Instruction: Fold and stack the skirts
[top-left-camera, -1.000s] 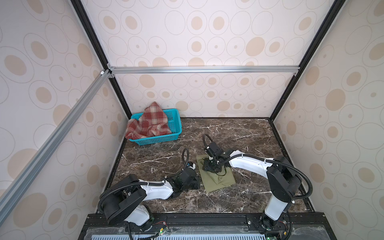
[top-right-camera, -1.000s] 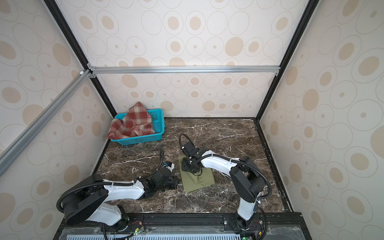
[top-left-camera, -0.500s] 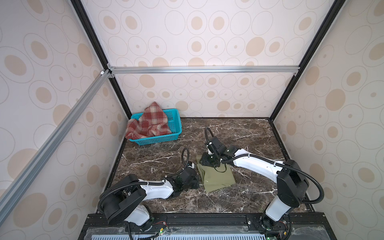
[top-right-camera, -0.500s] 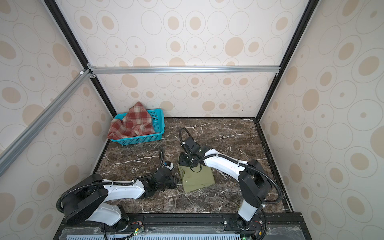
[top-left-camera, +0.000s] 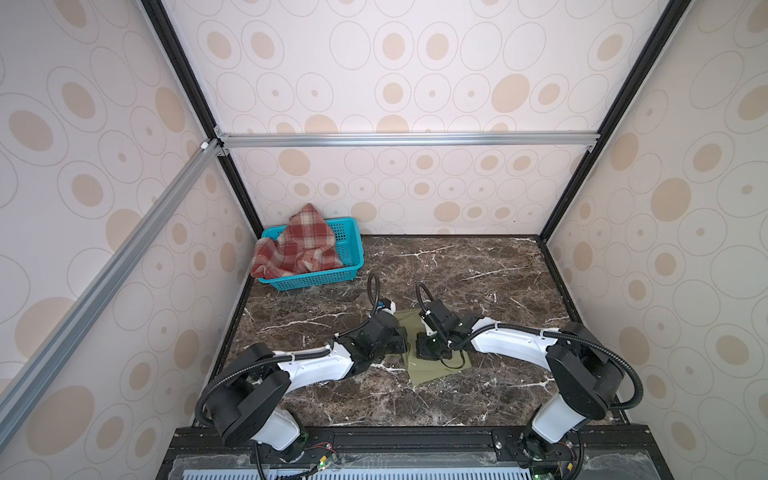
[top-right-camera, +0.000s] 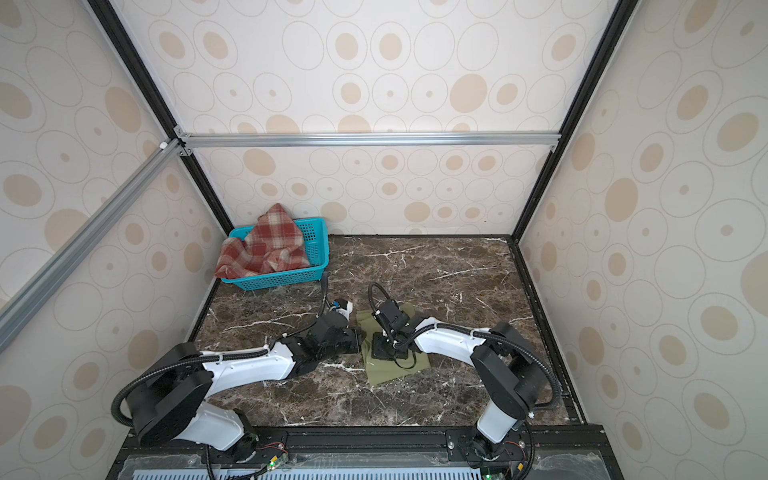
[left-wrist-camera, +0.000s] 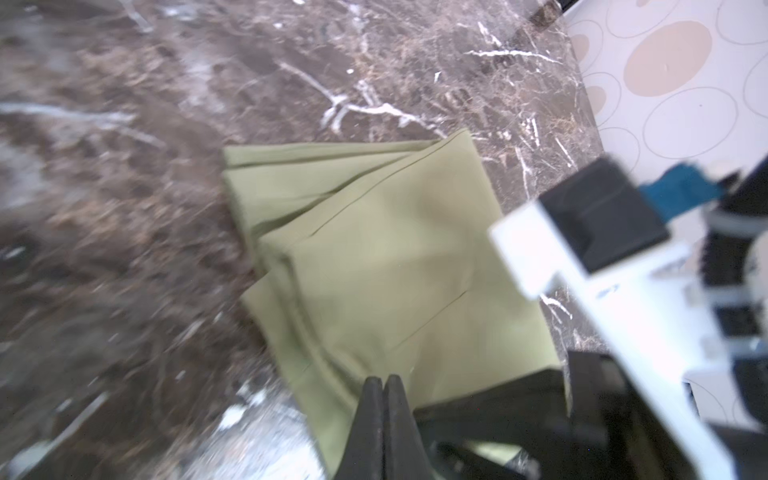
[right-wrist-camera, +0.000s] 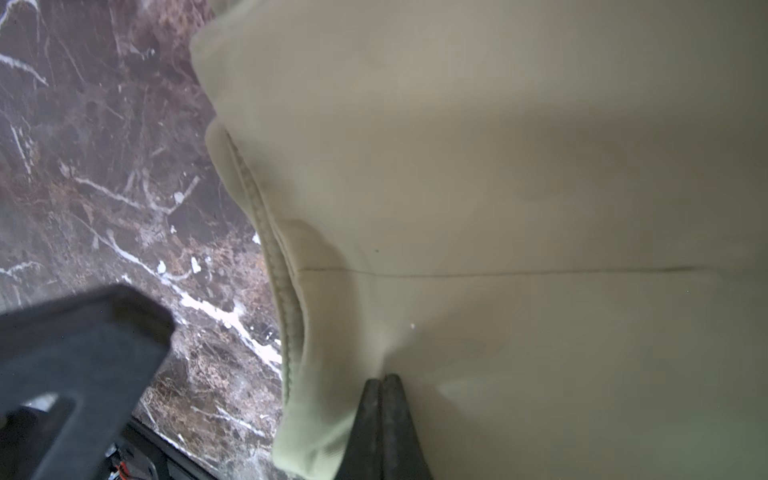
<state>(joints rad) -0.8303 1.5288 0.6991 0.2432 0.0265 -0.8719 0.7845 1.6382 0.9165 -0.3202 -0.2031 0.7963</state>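
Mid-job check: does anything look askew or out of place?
Yes. The olive skirt is folded unevenly: its layers fan out at one corner instead of lining up. The plaid skirt lies crumpled in the basket, spilling over its rim.

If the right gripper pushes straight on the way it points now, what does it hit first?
The green skirt: the right gripper, shut, looks to be touching it, with the table presumably right beneath.

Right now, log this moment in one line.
olive skirt: folded on table; plaid skirt: in basket; left end effector: shut; right end effector: shut
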